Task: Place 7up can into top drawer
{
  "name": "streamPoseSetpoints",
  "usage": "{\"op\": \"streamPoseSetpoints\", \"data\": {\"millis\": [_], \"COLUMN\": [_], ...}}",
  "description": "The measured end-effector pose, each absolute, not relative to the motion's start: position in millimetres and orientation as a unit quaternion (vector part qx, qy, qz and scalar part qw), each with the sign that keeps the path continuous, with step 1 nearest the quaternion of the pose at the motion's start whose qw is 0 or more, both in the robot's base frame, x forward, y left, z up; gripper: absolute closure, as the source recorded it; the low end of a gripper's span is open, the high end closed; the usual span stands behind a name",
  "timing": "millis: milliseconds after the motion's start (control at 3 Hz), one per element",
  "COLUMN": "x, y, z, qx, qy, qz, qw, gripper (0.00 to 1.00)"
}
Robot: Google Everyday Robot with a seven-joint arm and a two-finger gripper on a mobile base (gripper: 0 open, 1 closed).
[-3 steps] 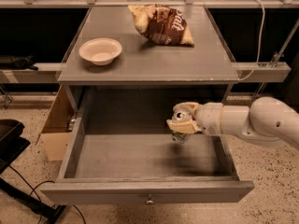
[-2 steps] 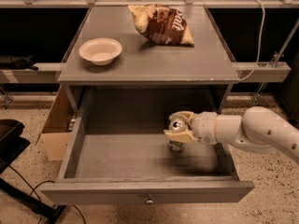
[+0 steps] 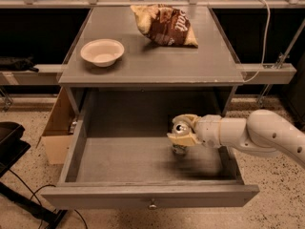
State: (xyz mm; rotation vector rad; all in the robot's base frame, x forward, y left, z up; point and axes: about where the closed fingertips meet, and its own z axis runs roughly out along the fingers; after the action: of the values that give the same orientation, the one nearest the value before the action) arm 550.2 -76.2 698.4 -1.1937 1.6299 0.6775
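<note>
The wide grey wooden top drawer (image 3: pixel 143 197) stands pulled out nearest. Low inside it, right of centre, the cream two-finger gripper (image 3: pixel 183 133) is opening round the small white-and-green 7up can (image 3: pixel 178 149), which stands upright, long axis vertical, silver top upward. Farther off, the grey tabletop (image 3: pixel 157 63) bears a white round bowl (image 3: pixel 102 52) at left and a brown-and-tan snack bag (image 3: pixel 167 25) at the back, just right of centre.
</note>
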Motion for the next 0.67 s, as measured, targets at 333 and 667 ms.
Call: {"op": "streamPoseSetpoints", "data": {"millis": [333, 667], "x": [550.2, 550.2], "y": [-76.1, -76.1], "z": [698.4, 698.4], "qx": [-0.490, -0.490], "qy": [0.669, 0.669], "qz": [0.278, 0.278], "qw": [0.484, 0.484], "gripper": [0.36, 0.13]}}
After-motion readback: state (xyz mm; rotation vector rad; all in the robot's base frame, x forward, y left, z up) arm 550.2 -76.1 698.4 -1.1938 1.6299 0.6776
